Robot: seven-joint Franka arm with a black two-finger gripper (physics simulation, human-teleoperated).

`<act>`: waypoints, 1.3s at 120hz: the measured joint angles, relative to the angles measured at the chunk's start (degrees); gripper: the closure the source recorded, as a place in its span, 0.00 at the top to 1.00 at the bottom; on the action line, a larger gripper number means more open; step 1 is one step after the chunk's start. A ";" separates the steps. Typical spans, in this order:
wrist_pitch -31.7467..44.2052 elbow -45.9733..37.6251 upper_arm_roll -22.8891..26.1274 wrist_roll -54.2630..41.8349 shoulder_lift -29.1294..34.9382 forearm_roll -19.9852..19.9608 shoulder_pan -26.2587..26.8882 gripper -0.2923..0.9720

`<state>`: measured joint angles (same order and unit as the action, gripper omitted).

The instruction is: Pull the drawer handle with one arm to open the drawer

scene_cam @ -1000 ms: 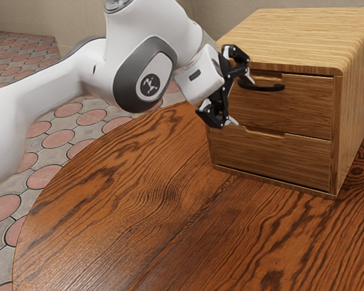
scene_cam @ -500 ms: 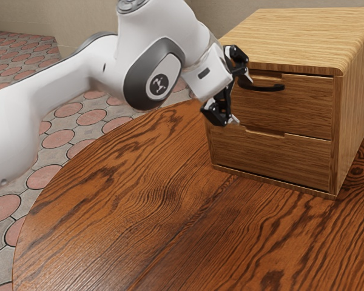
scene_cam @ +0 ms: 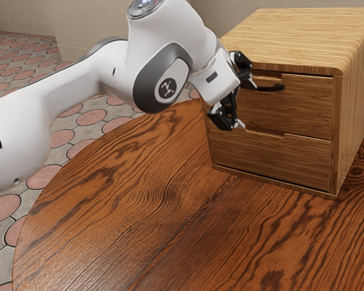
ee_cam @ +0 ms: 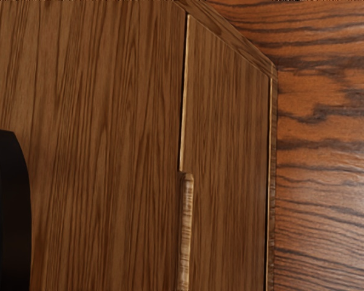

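- Leftmost, in the exterior view, a tiled floor (scene_cam: 24,73) runs up to the rounded edge of the wooden worktop (scene_cam: 170,212). A broad stretch of bare wood lies between that edge and the cabinet.
- Over this, the white arm (scene_cam: 79,97) comes in from the exterior view's left and reaches across to the cabinet's front. It hangs clear above the worktop.
- Next, the black gripper (scene_cam: 242,102) is at the left end of the cabinet's face, released and spread wide. One of its fingers (scene_cam: 241,62) is up by the top edge of the upper drawer, the other down at the seam above the lower drawer.
- Between those spread fingers lies the left end of the dark handle (scene_cam: 266,87); neither finger can be seen to clasp it.
- Close up, the wrist view has the handle (ee_cam: 9,212) as a thick black curve standing off the wood.
- Further right, the upper drawer (scene_cam: 294,106) carries that handle near its top edge. Its front sits level with the lower drawer (scene_cam: 279,154), so it is not pulled out.
- Only a thin seam (ee_cam: 183,91) divides the two fronts in the wrist view, with a small notch (ee_cam: 185,230) along it.
- Rightmost, the cabinet (scene_cam: 303,33) stands on the worktop's far right.
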<state>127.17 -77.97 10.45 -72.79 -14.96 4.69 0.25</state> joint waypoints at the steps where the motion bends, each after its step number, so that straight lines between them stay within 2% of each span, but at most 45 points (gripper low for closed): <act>1: 0.00 0.04 0.00 0.03 0.01 0.00 0.00 0.77; 39: 0.04 2.21 -0.08 0.81 -1.59 0.13 0.00 0.77; 50: 0.10 2.17 -0.07 1.00 -2.08 0.12 0.05 0.83; 69: 0.15 1.98 -0.09 1.33 -2.29 0.06 0.19 0.77; 88: 0.11 1.57 -0.08 1.60 -2.19 0.01 0.26 0.77; 112: 0.03 0.94 -0.07 1.80 -1.07 0.33 0.17 0.69; 131: 0.09 -1.19 0.01 1.95 -0.46 0.63 0.01 0.78; 142: 0.02 -1.83 0.05 2.00 0.26 0.67 -0.08 0.77; 156: -0.14 -3.29 0.04 2.04 2.21 0.60 -0.26 0.67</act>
<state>127.03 -81.27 10.49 -70.75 -12.74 5.29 -0.01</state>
